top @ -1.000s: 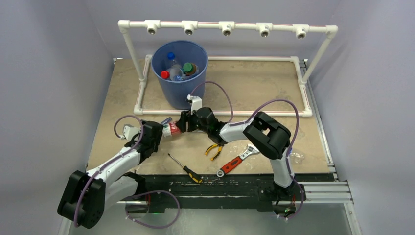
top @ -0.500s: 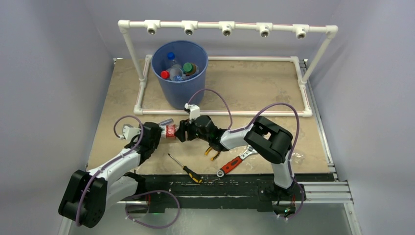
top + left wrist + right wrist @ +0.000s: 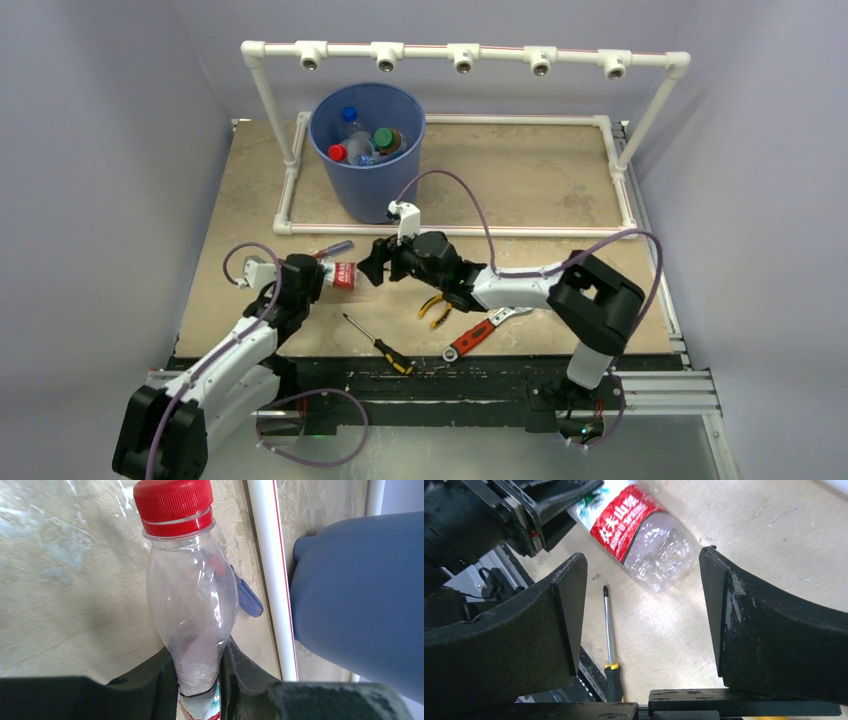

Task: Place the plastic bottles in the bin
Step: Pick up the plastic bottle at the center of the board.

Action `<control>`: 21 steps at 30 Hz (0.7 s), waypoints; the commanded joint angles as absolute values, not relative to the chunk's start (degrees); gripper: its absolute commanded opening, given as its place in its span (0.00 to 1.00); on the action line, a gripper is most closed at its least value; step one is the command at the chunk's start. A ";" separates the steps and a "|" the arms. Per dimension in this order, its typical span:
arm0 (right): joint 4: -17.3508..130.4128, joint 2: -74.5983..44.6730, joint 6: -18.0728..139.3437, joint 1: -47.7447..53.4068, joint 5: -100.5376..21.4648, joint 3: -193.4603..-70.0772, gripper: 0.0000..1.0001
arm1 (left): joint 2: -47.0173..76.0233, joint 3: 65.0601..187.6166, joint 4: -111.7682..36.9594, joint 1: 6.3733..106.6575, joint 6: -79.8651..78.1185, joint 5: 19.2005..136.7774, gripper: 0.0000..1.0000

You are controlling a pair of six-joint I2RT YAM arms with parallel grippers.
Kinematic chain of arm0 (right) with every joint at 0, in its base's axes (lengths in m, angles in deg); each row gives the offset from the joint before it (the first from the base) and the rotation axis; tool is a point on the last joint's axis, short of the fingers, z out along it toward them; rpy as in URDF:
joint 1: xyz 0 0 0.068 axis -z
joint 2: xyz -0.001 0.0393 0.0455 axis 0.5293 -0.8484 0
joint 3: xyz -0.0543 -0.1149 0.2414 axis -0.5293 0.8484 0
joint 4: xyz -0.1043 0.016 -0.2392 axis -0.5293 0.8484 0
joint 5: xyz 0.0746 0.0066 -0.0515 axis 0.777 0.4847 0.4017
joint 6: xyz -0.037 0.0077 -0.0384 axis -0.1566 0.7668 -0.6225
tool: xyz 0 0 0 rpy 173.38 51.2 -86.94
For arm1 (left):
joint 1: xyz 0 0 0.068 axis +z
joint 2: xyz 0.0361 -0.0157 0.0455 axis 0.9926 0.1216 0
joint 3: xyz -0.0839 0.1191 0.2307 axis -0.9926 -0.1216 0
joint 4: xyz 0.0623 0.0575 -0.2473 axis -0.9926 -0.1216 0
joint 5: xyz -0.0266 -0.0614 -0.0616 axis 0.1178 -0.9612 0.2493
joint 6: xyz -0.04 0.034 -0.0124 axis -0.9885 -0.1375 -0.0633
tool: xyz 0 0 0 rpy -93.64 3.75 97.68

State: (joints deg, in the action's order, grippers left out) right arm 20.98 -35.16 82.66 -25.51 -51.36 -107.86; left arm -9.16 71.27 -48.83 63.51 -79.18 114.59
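A clear plastic bottle point(image 3: 192, 605) with a red cap point(image 3: 176, 500) and a red label point(image 3: 343, 275) lies level above the table. My left gripper point(image 3: 199, 680) is shut on its clear waist, just above the label. The bottle's base end point(image 3: 644, 530) points at my right gripper point(image 3: 641, 580), which stands open with both fingers wide of it and not touching. In the top view the right gripper point(image 3: 372, 268) is just right of the label. The blue bin point(image 3: 370, 195) stands beyond, with several bottles point(image 3: 358, 140) inside.
A purple-handled screwdriver point(image 3: 333, 249) lies between the held bottle and the white pipe frame point(image 3: 460, 230). A yellow-and-black screwdriver point(image 3: 378, 343), pliers point(image 3: 435, 305) and a red-handled wrench point(image 3: 478, 335) lie near the front edge. The frame's top bar point(image 3: 460, 55) crosses above the bin.
My left gripper has shut on the bottle. My right gripper has opened and let go of its base end, and the right arm's elbow has swung out to the right.
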 commanded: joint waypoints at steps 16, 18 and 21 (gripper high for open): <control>30.64 11.12 76.96 -25.70 -37.91 -95.29 0.99 | -34.88 96.61 -53.43 63.94 -30.33 74.91 0.00; 30.22 13.10 77.51 -25.70 -33.60 -95.67 0.99 | -33.99 96.77 -47.15 63.94 -29.25 65.12 0.00; 29.22 13.31 78.45 -25.83 -28.51 -96.74 0.99 | -32.55 96.35 -37.22 63.94 -30.85 54.60 0.00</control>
